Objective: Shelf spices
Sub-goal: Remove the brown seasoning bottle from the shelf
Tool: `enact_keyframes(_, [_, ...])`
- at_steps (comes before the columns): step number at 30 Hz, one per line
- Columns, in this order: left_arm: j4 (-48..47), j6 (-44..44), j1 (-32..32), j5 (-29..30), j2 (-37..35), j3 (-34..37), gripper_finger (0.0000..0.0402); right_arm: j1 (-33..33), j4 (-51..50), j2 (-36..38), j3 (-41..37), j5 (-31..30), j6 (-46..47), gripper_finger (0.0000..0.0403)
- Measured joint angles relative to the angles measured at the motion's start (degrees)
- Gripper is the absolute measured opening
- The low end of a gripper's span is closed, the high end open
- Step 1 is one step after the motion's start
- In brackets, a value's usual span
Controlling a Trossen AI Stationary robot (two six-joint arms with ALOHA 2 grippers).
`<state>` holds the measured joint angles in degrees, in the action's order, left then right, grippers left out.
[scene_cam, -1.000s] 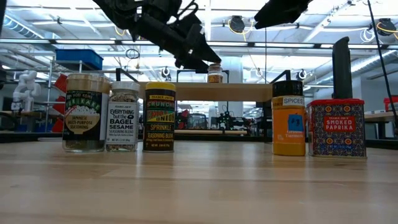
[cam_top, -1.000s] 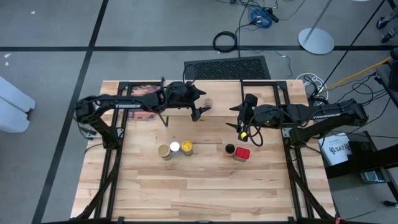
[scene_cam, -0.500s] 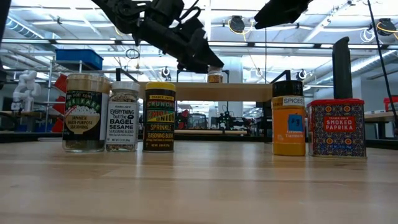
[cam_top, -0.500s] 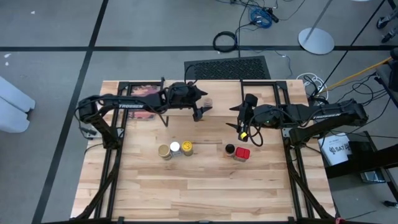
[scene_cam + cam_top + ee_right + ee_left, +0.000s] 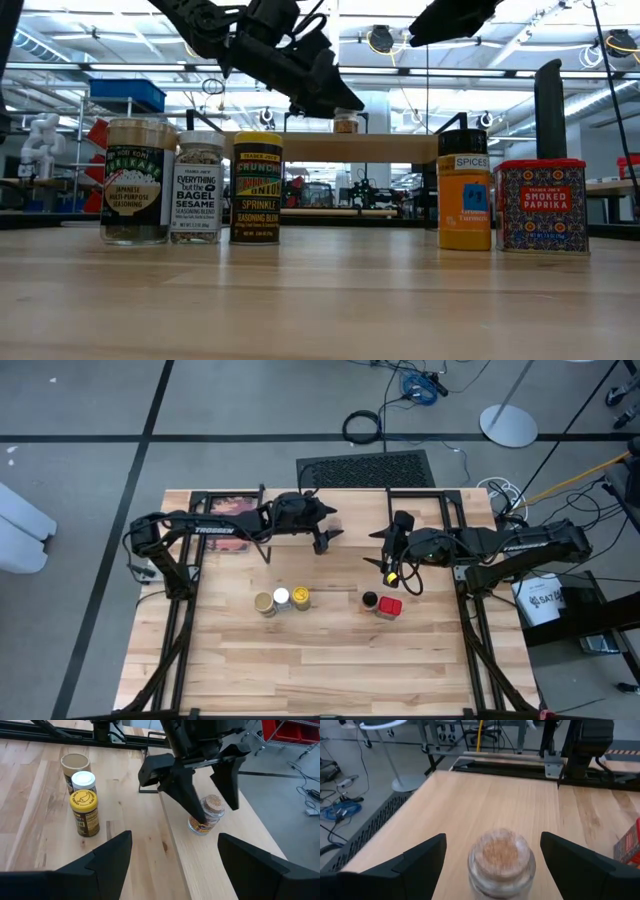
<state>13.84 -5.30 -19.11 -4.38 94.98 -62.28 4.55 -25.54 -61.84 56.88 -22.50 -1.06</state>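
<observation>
The step in hand looked like the first spice being dealt with on the shelf point(image 5: 220, 850): a small glass jar point(image 5: 502, 857) with a pale, speckled top stood upright on the light-wood plank, and the left gripper point(image 5: 207, 795) hung over it with its two fingers spread to either side, clear of the glass in both wrist views. Whether the jar was about to be lifted or only shifted could not be judged from this moment alone. The right gripper point(image 5: 172, 865) waited level with the shelf's edge, fingers apart and empty. Five spices stood on the tabletop point(image 5: 330, 660): a tan jar point(image 5: 264, 603), a white-lidded bagel seasoning jar point(image 5: 198, 187) and a yellow-lidded jar point(image 5: 84, 812) in a tight row, with a dark-lidded orange jar point(image 5: 464, 190) and a red smoked-paprika tin point(image 5: 541, 205) side by side well apart from them. The next move probably called for the left gripper to close on the jar on the shelf. From overhead, the shelved jar showed between the left gripper's open fingers, and the low view showed its lid and body at the dark fingertips; its label was unreadable.
</observation>
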Motion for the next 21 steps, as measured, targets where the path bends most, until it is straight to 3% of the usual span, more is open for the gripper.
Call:
enact_keyframes(10, [-1.1,-0.1,-0.1,0.0,0.0,-0.2,0.0319,0.0,0.0,0.0,0.0,0.0,0.0,0.0283])
enact_keyframes(21, [-1.6,-1.4,-0.3,0.1,0.0,-0.2,0.0233,0.0,0.0,0.0,0.0,0.0,0.0,0.0283])
